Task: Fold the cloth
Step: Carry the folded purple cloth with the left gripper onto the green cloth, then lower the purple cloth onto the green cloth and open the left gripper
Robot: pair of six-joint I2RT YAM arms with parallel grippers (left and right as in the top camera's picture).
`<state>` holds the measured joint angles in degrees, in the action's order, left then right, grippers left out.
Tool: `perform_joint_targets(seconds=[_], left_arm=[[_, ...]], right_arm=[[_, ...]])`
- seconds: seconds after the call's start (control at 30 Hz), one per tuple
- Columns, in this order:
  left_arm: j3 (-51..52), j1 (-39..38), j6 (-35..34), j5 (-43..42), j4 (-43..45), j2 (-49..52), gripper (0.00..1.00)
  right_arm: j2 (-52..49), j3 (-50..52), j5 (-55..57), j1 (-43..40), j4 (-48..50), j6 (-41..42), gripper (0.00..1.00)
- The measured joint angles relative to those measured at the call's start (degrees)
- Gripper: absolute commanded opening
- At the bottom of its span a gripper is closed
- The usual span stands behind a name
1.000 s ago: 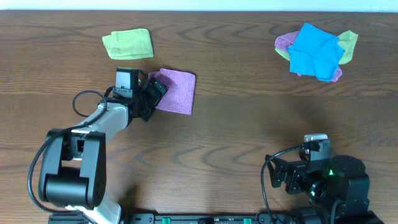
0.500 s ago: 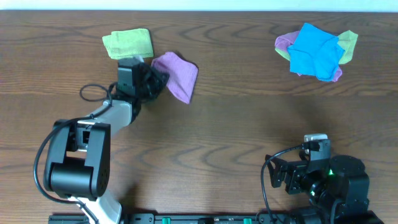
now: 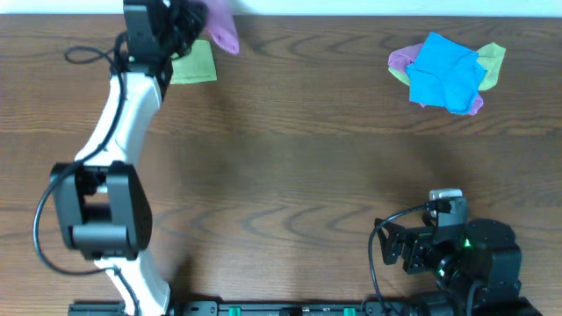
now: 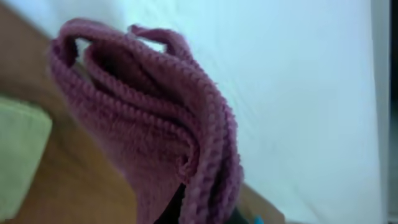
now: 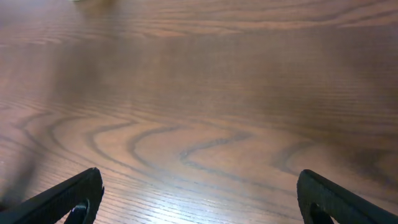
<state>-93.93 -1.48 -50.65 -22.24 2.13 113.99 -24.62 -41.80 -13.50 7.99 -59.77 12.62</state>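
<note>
Since the frame one second earlier, the left tool (image 3: 191,19) has travelled from the middle of the worktop (image 3: 290,175) to its far edge, taking the purple cloth (image 3: 221,28) with it; the right arm (image 3: 465,254) is unchanged.

1. Right tool (image 5: 199,202): positioned at the near right edge of the worktop. Its two fingers (image 5: 68,199) stand wide apart, with only bare wood grain between them. The purple cloth is well apart from it, far off to its front left.

2. Left arm (image 3: 123,105): stretched from the near left base toward the far edge.

3. Green cloth (image 3: 195,63): lies flat on the worktop just on the near side of the left tool, partly covered by the arm. The left wrist view shows its corner (image 4: 18,155) at the lower left.

4. Left tool: closed and clamped on the purple cloth. The cloth is bunched into several layers and extends to the tool's right. Its long axis runs obliquely, from the tool at the far edge toward the near right, with the free tip pointing near-right. In the left wrist view the folded ridges (image 4: 155,124) arch over and fill the centre. Whether the tip touches the worktop cannot be determined.

5. Pile of cloths (image 3: 446,72): blue on top, at the far right, well apart from both tools.
</note>
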Motion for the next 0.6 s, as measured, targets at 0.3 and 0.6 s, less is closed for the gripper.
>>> perform_joint_targets(seconds=[0.3, 0.6], left_arm=[[-9.3, 4.0, 1.2, -0.4, -0.9, 12.1, 0.06], [-9.5, 8.2, 1.4, -5.5, -4.9, 17.7, 0.06]], right_arm=[[0.0, 0.0, 0.0, 0.0, 0.0, 0.0, 0.99], [0.0, 0.0, 0.0, 0.0, 0.0, 0.0, 0.99]])
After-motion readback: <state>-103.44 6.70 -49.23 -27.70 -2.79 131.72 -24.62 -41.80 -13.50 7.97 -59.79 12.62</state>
